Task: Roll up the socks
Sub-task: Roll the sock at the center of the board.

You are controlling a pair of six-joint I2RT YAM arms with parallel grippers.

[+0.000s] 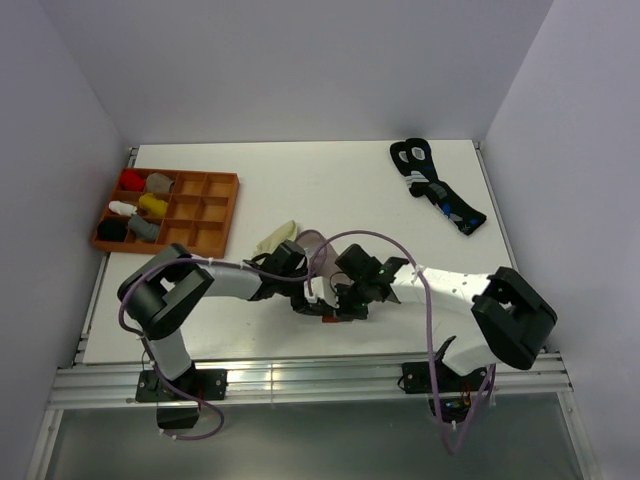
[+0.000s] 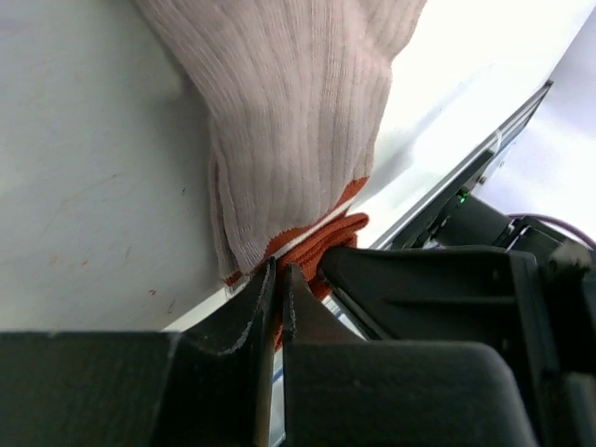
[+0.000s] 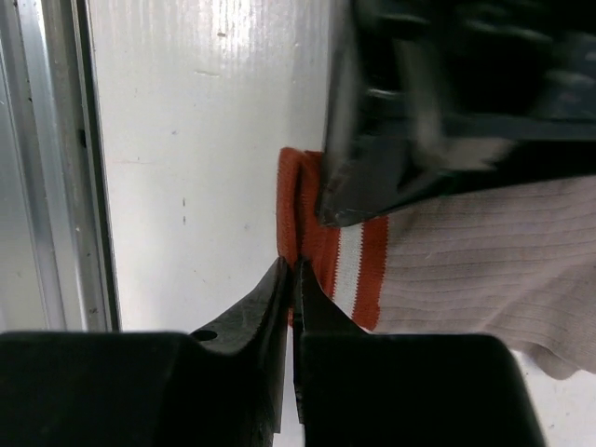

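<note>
Together, left gripper (image 2: pixel 277 279) and right gripper (image 3: pixel 293 275) pinch the taupe sock (image 2: pixel 289 112) by its cuff.
Tray (image 1: pixel 213 213) holds bundles (image 1: pixel 140 205); cuff lies near the table's (image 1: pixel 300 190) front edge.

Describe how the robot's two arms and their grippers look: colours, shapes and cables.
The two arms are alike. The left arm and right arm have white link shells between bulky black joint housings. A thin mauve cable loops loosely along each. The left gripper and right gripper are matte black, with flat fingers tapering to narrow tips.
</note>
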